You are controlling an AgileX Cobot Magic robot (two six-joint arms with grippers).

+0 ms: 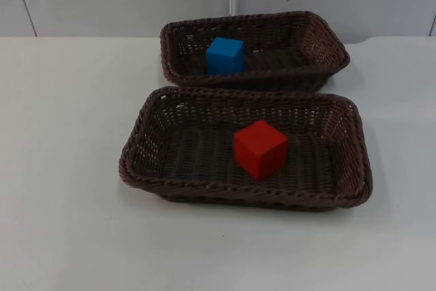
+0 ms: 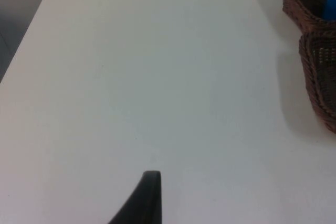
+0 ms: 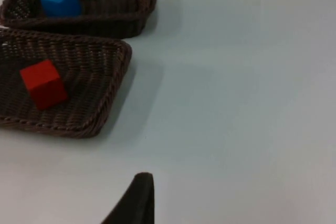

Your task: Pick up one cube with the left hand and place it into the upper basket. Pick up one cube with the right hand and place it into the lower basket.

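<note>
The left gripper [image 2: 149,198] waits over bare white table [image 2: 157,87] left of the baskets; whether its fingers are spread or pressed together I cannot tell. The blue cube [image 1: 225,56] sits in the upper basket [image 1: 320,35] and the red cube [image 1: 260,148] in the lower basket [image 1: 146,134], so both placements look done. The right gripper [image 3: 137,198], finger state equally unclear, hangs off to the baskets' right, probably pulled clear.

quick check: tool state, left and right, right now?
Left tool: over bare table beside the baskets, holding nothing; open or shut cannot be told.
Right tool: over bare table on the other side, holding nothing; cannot be told.
</note>
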